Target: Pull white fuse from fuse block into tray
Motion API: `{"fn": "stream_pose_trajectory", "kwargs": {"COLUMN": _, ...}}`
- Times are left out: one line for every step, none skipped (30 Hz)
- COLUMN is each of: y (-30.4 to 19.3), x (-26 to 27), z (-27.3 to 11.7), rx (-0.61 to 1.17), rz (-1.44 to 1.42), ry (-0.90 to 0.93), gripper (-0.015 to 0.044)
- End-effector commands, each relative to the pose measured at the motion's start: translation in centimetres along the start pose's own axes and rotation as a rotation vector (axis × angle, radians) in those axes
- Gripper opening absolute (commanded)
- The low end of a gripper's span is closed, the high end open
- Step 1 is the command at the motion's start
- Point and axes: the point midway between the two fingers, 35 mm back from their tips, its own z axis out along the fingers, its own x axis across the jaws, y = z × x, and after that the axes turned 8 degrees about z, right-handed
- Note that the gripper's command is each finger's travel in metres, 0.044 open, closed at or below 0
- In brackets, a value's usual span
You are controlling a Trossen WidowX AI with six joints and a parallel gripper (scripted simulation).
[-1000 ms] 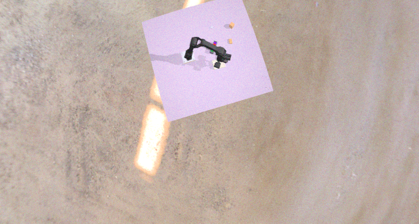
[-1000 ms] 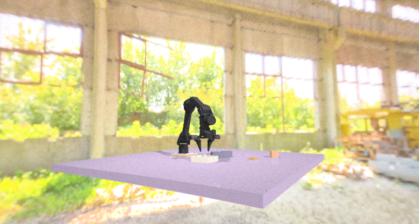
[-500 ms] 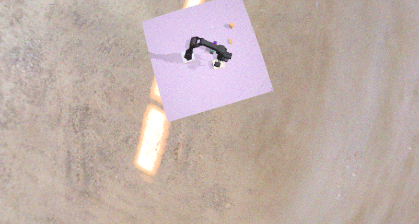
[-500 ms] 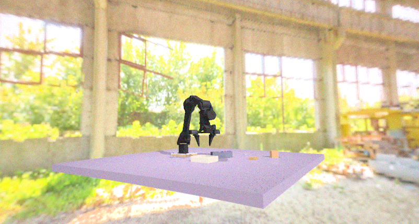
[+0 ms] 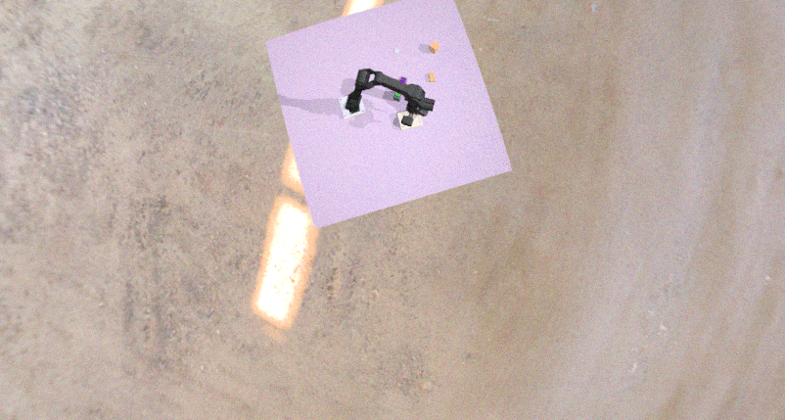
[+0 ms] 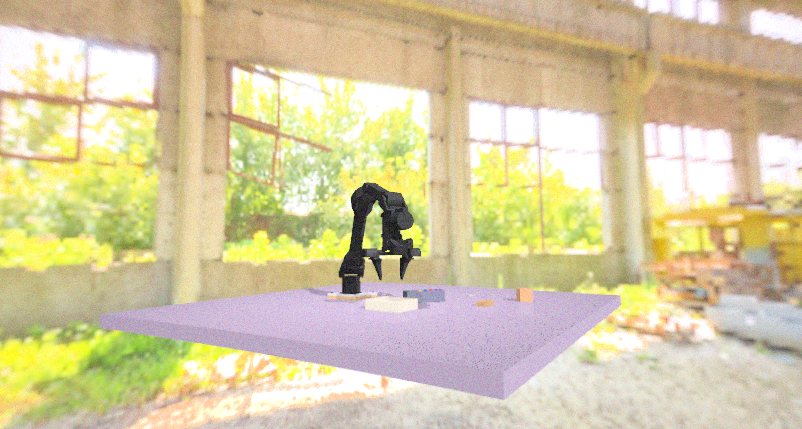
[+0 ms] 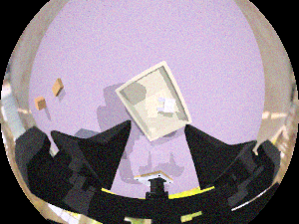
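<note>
Sunlit wall and windows [image 6: 336, 145] are standing behind the lilac counter [image 5: 385, 169] [image 6: 393, 336] [image 7: 209, 39]. At the left in the exterior view, the arm [image 5: 395, 85] [image 6: 357, 229] is rising from its base plate [image 5: 345, 114] [image 6: 336, 295] [image 7: 142, 177]. Next, the fingers [image 5: 415, 115] [image 6: 391, 278] are hanging above the tray [image 5: 412, 127] [image 6: 391, 304] [image 7: 134, 115], spread apart and holding nothing. The white fuse [image 7: 169, 105] is lying inside the tray, near one wall, not touched by them. So pulling, placing and letting go are appearing done; in my judgement, only moving away is remaining. Further right, the fuse block [image 5: 397, 99] [image 6: 424, 295] [image 7: 87, 133] is sitting close to the tray, so swinging low that way could be risking contact. Straight upward, nothing is blocking the fingers, and rising first is seeming safest. At the far right, orange blocks [image 5: 434, 47] [image 6: 524, 294] [image 7: 58, 87] are standing well apart, toward the counter's edge, not limiting this exit.
</note>
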Motion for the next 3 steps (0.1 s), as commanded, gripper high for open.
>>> {"fn": "stream_pose_trajectory", "kwargs": {"y": 0.0, "x": 0.0, "z": 0.02, "rx": 0.0, "rz": 0.0, "ry": 0.0, "gripper": 0.033}}
{"fn": "stream_pose_trajectory", "kwargs": {"y": 0.0, "x": 0.0, "z": 0.02, "rx": 0.0, "rz": 0.0, "ry": 0.0, "gripper": 0.033}}
{"fn": "stream_pose_trajectory", "kwargs": {"y": 0.0, "x": 0.0, "z": 0.02, "rx": 0.0, "rz": 0.0, "ry": 0.0, "gripper": 0.033}}
